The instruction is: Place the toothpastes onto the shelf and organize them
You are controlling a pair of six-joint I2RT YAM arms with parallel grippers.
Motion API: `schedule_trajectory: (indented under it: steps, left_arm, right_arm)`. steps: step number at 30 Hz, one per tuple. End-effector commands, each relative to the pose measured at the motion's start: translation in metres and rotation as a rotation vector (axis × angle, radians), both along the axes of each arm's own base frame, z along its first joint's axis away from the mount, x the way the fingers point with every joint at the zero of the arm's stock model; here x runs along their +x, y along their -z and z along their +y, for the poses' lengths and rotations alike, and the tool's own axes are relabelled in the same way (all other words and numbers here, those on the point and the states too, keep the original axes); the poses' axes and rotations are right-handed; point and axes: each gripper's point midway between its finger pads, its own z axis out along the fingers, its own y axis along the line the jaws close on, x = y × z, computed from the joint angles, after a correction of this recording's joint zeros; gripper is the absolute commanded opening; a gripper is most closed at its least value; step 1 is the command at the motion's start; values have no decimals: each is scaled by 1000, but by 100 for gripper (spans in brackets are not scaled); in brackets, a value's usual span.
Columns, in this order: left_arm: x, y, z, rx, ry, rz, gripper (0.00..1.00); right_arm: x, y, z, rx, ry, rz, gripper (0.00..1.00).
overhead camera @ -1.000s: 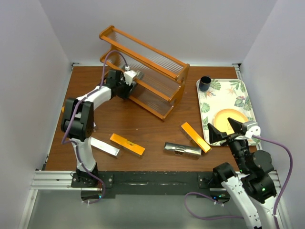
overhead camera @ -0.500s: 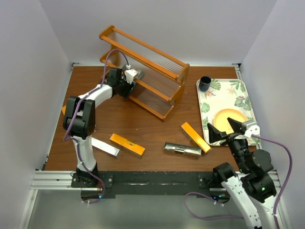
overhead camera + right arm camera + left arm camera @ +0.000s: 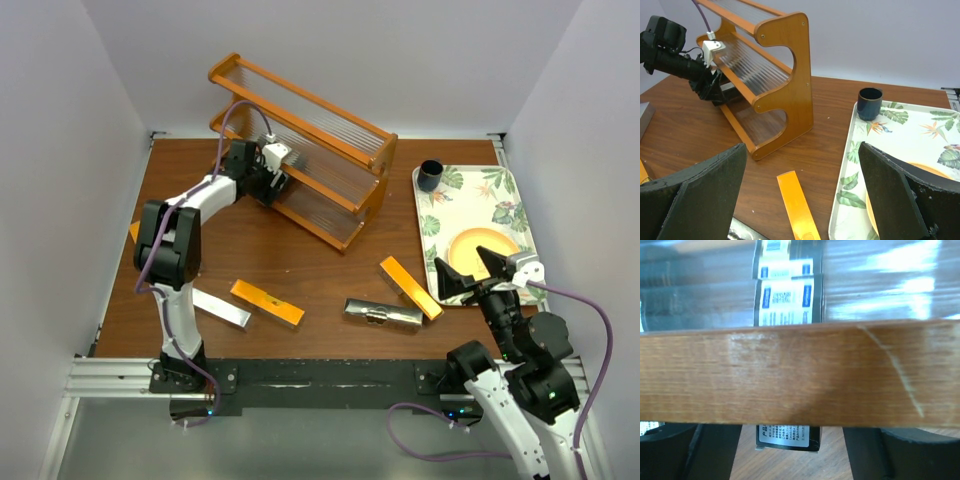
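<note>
The shelf [image 3: 300, 150] stands slanted at the back of the table. My left gripper [image 3: 272, 178] is at the left end of its lowest tier. In the left wrist view a wooden rail [image 3: 800, 375] crosses the frame. A silver toothpaste carton [image 3: 788, 438] pokes out under it, and my left gripper [image 3: 790, 455] is open, with a gap on each side of the carton. Loose toothpastes lie on the table: silver [image 3: 220, 307], orange [image 3: 267, 302], silver [image 3: 383, 313], orange [image 3: 410, 287]. My right gripper [image 3: 470, 270] hovers open above the orange one [image 3: 797, 202], holding nothing.
A leaf-patterned tray [image 3: 450, 215] at the right carries a dark cup [image 3: 431, 175] and a yellow plate [image 3: 483, 247]. An orange corner [image 3: 134, 231] shows left of the left arm. White walls close in the table on three sides.
My left gripper has opened and let go of the silver carton at the shelf's lowest tier. The right arm has not moved.
</note>
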Motion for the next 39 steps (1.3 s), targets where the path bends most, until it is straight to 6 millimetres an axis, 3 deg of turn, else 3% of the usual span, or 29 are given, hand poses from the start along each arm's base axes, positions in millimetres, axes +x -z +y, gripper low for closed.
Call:
schedule_trajectory:
  steps: [1,6,10,14,18,19,21,25,27,31,35,36,39]
  left_arm:
    - [9,-40,-1,-39,4,-96,83]
    - [-12,-63,0,-86,-21,-118,98]
    - [-36,-94,3,-138,-49,-155,100]
    - [-72,-133,12,-193,-97,-216,100]
    - [-106,-166,15,-277,-126,-272,100]
    - [-117,-184,16,-307,-121,-311,100]
    - [-132,-182,17,-333,-127,-314,100]
    - [-167,-195,25,-380,-135,-389,100]
    - [-178,-198,27,-392,-133,-408,100]
    - [-206,-198,29,-430,-118,-450,100]
    - [-221,-191,26,-475,-101,-446,100]
    - [-223,-191,25,-481,-95,-447,100]
    - [-228,-196,25,-495,-89,-467,100]
  right_arm:
    - [3,-3,2,-10,-6,-9,99]
    - [3,-3,2,-11,-6,-11,99]
    - [3,-3,2,-8,-8,-10,99]
    - [5,-2,8,-11,-32,14,99]
    - [7,1,20,-6,-80,83,99]
    - [11,10,27,-20,-107,136,98]
    - [12,7,34,-8,-138,176,99]
    - [11,23,63,-15,-273,317,99]
    - [14,41,75,-5,-313,436,99]
    - [13,51,98,-23,-439,547,99]
    - [20,68,106,-68,-467,678,99]
    - [22,80,107,-81,-460,742,99]
    - [27,92,113,-92,-473,809,99]
